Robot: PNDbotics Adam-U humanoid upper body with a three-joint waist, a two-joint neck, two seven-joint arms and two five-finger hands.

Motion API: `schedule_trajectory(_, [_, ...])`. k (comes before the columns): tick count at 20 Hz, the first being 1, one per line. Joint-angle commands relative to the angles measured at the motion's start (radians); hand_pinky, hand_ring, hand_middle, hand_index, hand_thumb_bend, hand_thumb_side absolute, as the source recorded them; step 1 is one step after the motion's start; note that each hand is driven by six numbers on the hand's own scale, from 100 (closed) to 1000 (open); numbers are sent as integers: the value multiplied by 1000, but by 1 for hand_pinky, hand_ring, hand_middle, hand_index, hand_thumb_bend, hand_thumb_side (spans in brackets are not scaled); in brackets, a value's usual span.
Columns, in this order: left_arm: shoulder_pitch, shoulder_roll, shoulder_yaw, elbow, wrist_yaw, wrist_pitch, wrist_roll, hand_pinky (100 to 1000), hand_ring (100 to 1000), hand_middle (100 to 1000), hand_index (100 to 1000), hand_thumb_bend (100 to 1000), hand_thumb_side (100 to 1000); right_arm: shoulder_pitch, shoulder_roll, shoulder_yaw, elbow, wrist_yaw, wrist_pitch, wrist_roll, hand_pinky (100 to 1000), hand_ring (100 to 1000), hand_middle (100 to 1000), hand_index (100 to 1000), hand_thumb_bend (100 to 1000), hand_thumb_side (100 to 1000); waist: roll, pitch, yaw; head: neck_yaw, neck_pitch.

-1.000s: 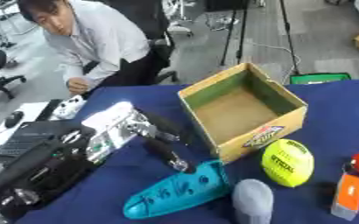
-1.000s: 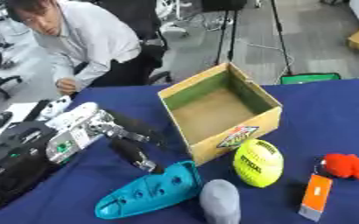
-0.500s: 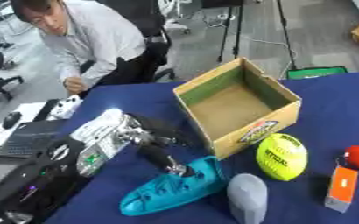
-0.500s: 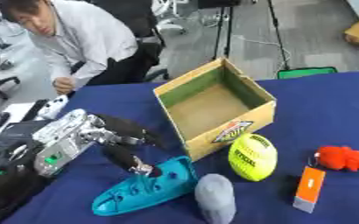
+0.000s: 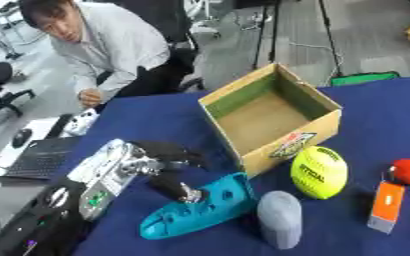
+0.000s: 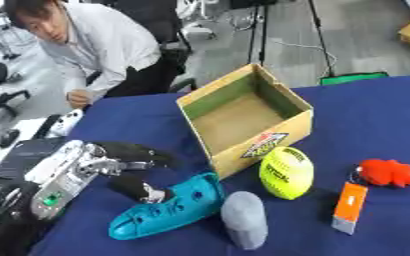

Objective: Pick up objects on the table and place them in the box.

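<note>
Box (image 5: 270, 117): open cardboard, empty inside, sits on the blue bench (image 5: 383, 105) just above frame centre, one corner pointing toward 6 o'clock with a printed label on the near wall. Yellow ball (image 5: 319, 172) lies at the box's 5 o'clock, just beside the near wall; whether it touches cannot be told. Teal elongated object (image 5: 200, 207) with holes along its top lies at the box's 7 o'clock, its upper end near the box's lower corner. Grey rounded object (image 5: 279, 218) sits just beside the teal object at that object's 4 o'clock, below the ball. Orange-and-grey small box (image 6: 349, 207) lies at the ball's 4 o'clock, with a red lumpy object (image 6: 388, 172) just beside its upper end. Left hand (image 5: 160, 162) enters from 8 o'clock; upper fingers (image 6: 138, 151) extend toward the box, thumb below reaches the middle of the teal object's upper edge, apparently touching it. Fingers and thumb are spread apart, nothing is enclosed. Right hand shows in neither view.
</note>
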Motion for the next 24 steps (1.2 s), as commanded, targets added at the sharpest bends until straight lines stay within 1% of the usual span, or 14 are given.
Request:
schedule_trajectory(1, [13,-14,39,-10,-55,4,38,1000,1000,1000,1000,317,886,-5,-30,-3,-12,5,3,-2,842,829,802,794,100,843,-10,-15,1,5,11])
schedule_trajectory(5, [28,-44,51,4,-77,15,67,1000,1000,1000,1000,315,922,-7,-31,-2,-12,5,2,-2,842,829,801,793,100,841,-11,-14,-1,3,3])
schedule_trajectory(6, [29,-50,52,9,-81,17,70,1000,1000,1000,1000,324,954,-7,-32,-2,-12,4,2,-2,842,829,801,792,100,842,-11,-13,-2,3,1])
schedule_trajectory(7, [29,-56,54,13,-85,19,73,1000,1000,1000,1000,324,954,-8,-32,-1,-12,4,2,-2,842,829,801,792,100,842,-11,-13,-2,3,-1])
schedule_trajectory(8, [29,-63,55,17,-89,21,78,1000,1000,1000,1000,362,1000,-8,-32,-1,-12,4,2,-2,842,829,801,792,100,842,-11,-13,-2,3,-4])
schedule_trajectory(11, [35,-83,63,25,-106,30,104,1000,1000,1000,1000,363,1000,-9,-31,0,-12,3,1,-2,842,829,801,792,100,843,-12,-12,-4,3,-10])
schedule_trajectory(12, [37,-90,65,28,-107,34,114,1000,1000,1000,1000,306,1000,-9,-31,0,-12,3,1,-2,842,829,801,792,100,842,-12,-11,-5,2,-12])
schedule_trajectory(13, [39,-100,68,30,-101,40,124,1000,1000,1000,1000,306,1000,-10,-30,0,-12,3,1,-2,842,829,801,792,100,842,-13,-10,-5,0,-14])
schedule_trajectory(14, [41,-106,68,33,-93,44,130,1000,1000,1000,1000,273,1000,-11,-30,0,-12,2,1,-2,842,830,801,792,100,842,-13,-9,-5,-2,-17])
schedule_trajectory(18, [40,-116,63,46,-38,49,116,1000,1000,1000,1000,282,1000,-14,-29,0,-12,0,0,-2,842,830,801,792,100,842,-17,-7,-6,-14,-27])
schedule_trajectory(24, [29,-107,60,60,-44,35,80,1000,1000,1000,1000,291,1000,-16,-28,-2,-12,-4,-2,-2,842,829,801,792,100,842,-23,-6,-9,-21,-48])
